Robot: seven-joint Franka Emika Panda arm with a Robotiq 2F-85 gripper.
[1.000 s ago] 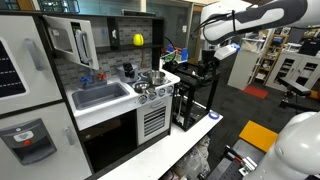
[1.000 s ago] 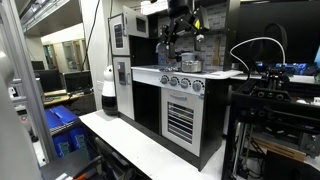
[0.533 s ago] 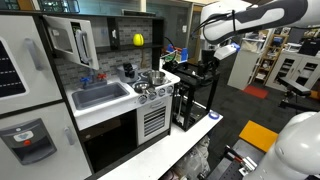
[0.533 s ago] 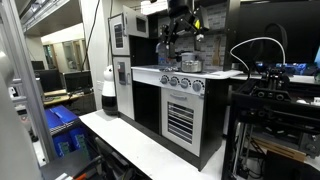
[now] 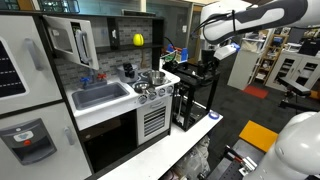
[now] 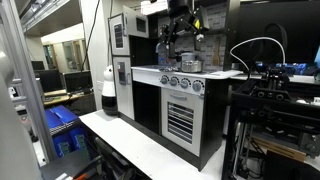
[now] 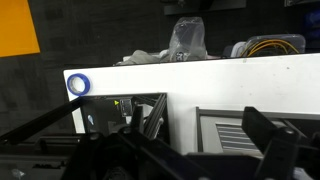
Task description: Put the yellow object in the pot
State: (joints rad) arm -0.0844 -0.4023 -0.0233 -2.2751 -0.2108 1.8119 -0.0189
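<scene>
The yellow object [image 5: 138, 39] is a small bright ball on the back shelf of the toy kitchen, above the counter. The pot [image 5: 150, 77], small and shiny silver, stands on the stovetop below and to the right of it. My gripper [image 5: 208, 58] hangs from the white arm to the right of the kitchen, well apart from both. In the wrist view the gripper [image 7: 200, 135] is open, its dark fingers [image 7: 268, 135] spread wide with nothing between them; neither the ball nor the pot shows there.
A grey sink [image 5: 100, 96] lies left of the stove and a dark cup [image 5: 127, 70] stands behind it. A black rack [image 5: 195, 95] stands under the gripper. A white table edge [image 7: 200, 80] with a blue tape roll [image 7: 77, 85] fills the wrist view.
</scene>
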